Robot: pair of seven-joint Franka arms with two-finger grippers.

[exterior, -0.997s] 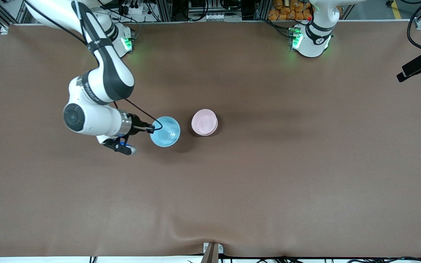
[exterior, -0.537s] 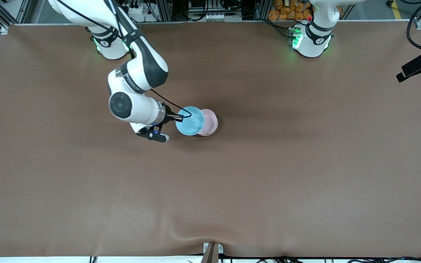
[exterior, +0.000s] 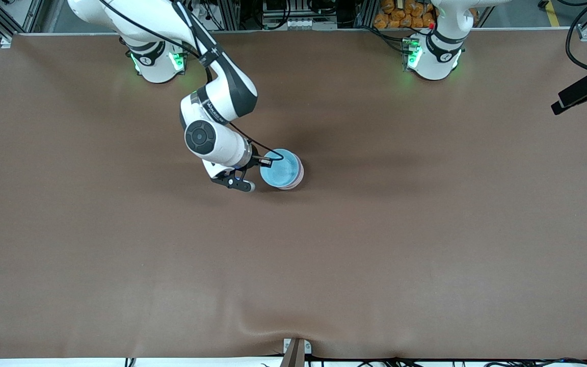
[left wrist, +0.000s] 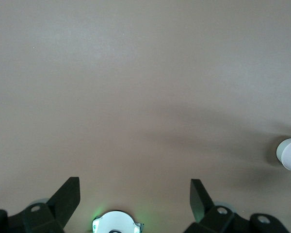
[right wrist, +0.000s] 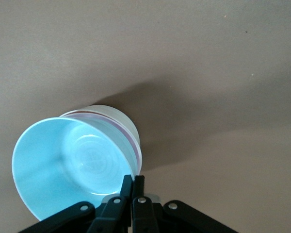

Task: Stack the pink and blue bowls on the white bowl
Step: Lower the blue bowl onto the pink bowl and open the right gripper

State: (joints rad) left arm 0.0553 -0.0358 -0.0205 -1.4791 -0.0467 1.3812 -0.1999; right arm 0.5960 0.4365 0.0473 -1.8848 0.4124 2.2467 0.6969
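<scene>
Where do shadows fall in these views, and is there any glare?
Front view: soft shadow on the table beside the blue bowl. Right wrist view: dark shadow beside the white bowl, sheen inside the blue bowl. Left wrist view: faint shadow band, no glare.

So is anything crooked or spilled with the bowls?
Nothing is spilled. The blue bowl looks tilted over the pink bowl and white bowl, not nested level, because the right gripper is pinching its rim. The left gripper waits open.
</scene>
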